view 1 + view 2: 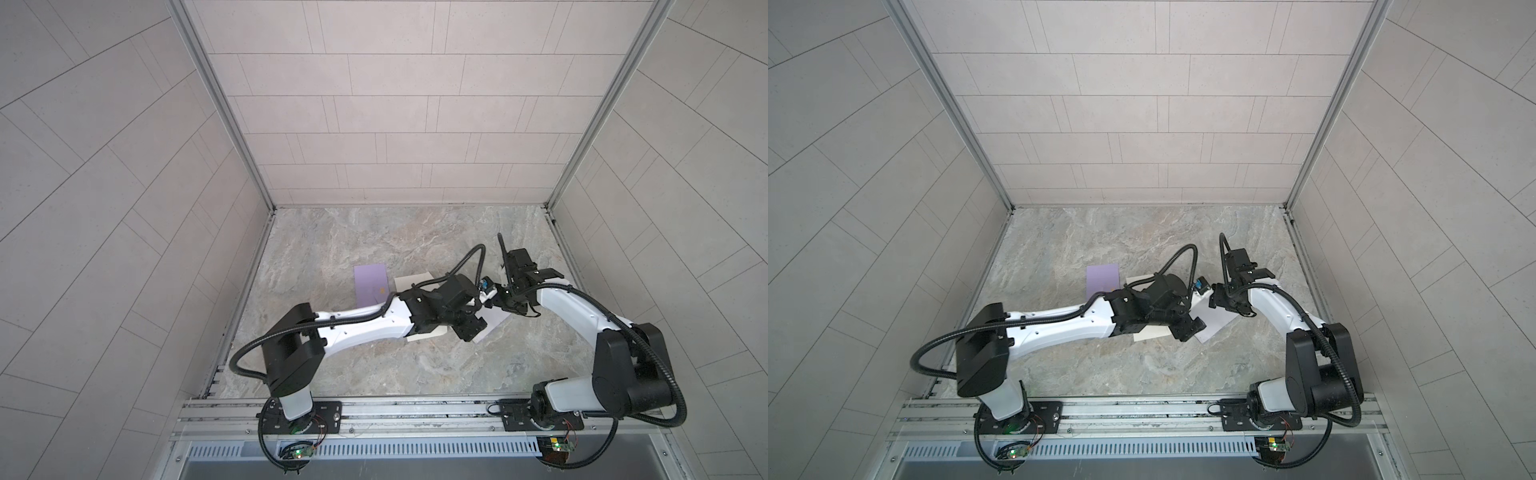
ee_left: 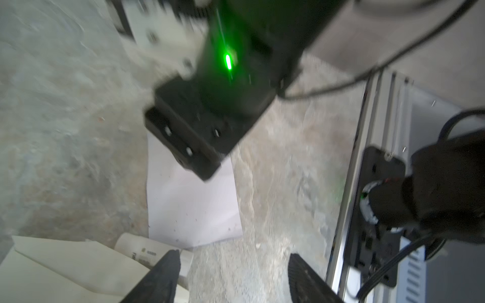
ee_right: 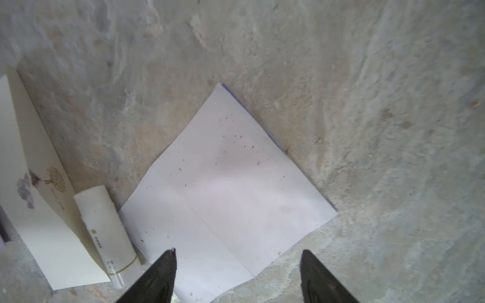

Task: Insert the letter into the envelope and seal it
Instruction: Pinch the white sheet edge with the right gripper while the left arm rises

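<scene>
Nothing done when you stopped: letter (image 3: 225, 189) lay flat on the surface (image 3: 367, 105), frame centre, outside the envelope (image 3: 39, 223) at lower left, glue tube (image 3: 107, 236) between them. Left gripper (image 2: 233, 275) and right gripper (image 3: 238, 275) were apart, empty. Insertion and sealing were both left.

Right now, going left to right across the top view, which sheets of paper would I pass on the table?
In a top view: purple sheet → cream envelope → white letter.
</scene>
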